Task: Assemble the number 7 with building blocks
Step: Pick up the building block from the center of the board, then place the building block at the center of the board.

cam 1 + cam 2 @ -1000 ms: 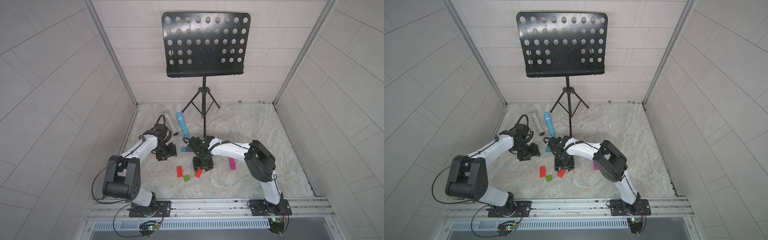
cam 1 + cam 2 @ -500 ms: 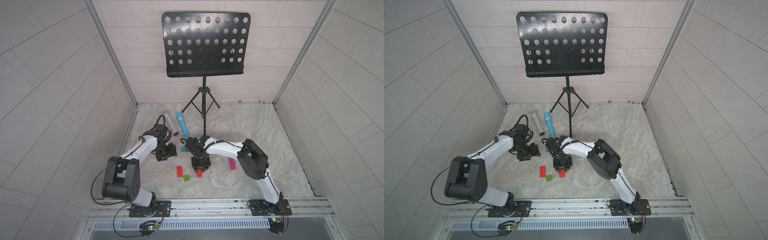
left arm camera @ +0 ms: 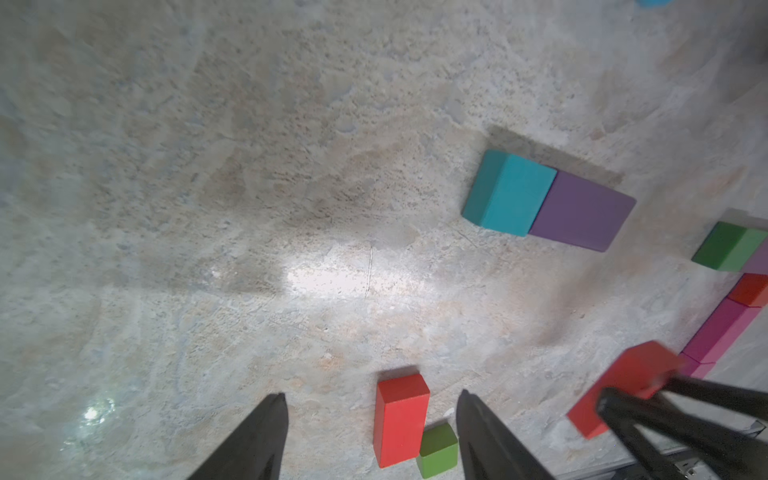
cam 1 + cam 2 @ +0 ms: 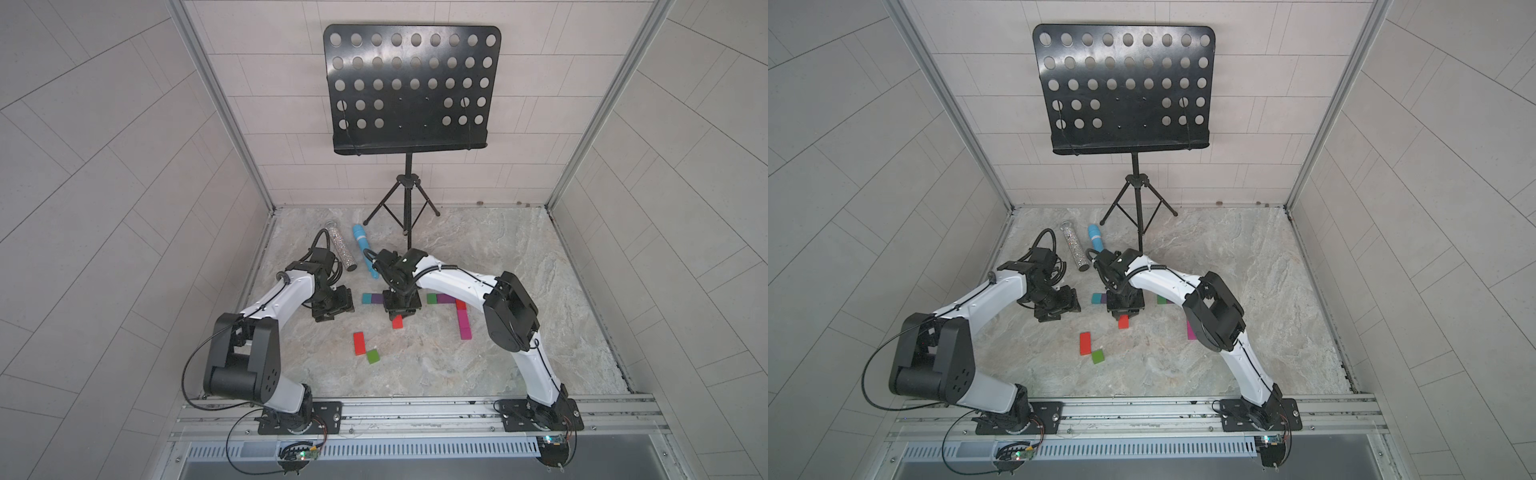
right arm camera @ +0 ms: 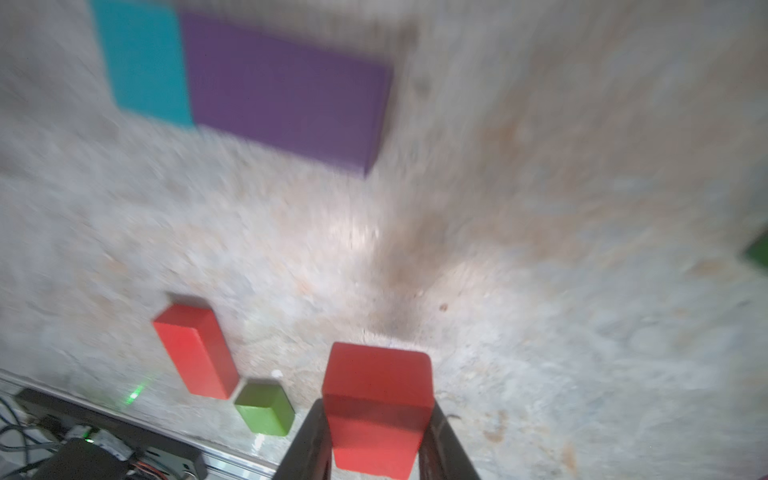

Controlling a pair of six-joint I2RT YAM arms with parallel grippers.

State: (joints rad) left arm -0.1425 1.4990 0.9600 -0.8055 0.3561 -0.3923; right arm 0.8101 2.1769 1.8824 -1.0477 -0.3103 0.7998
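Note:
My right gripper [image 5: 376, 409] is shut on a red block [image 5: 376, 374], held tilted just above the marble floor [image 4: 478, 374]; the same red block [image 4: 397, 321] shows in both top views. Behind it lie a teal block [image 4: 366, 298] and a purple block [image 4: 377, 298] end to end. To the right, a green block [image 4: 432, 298], a purple one [image 4: 445, 298], a red one [image 4: 460, 304] and magenta blocks [image 4: 463, 321] form a corner. A long red block [image 3: 399, 419] and a green square [image 3: 438, 451] lie loose. My left gripper [image 3: 371, 395] hovers open, holding nothing.
A black music stand [image 4: 409, 232] rises on its tripod at the back middle. A blue microphone [image 4: 363, 245] and a glittery silver tube [image 4: 341, 251] lie at the back left, near both wrists. Tiled walls close in the floor on three sides.
My right gripper has closed on the red block and carried it a little toward the back, nearer the teal and purple pair. The left arm has stayed still.

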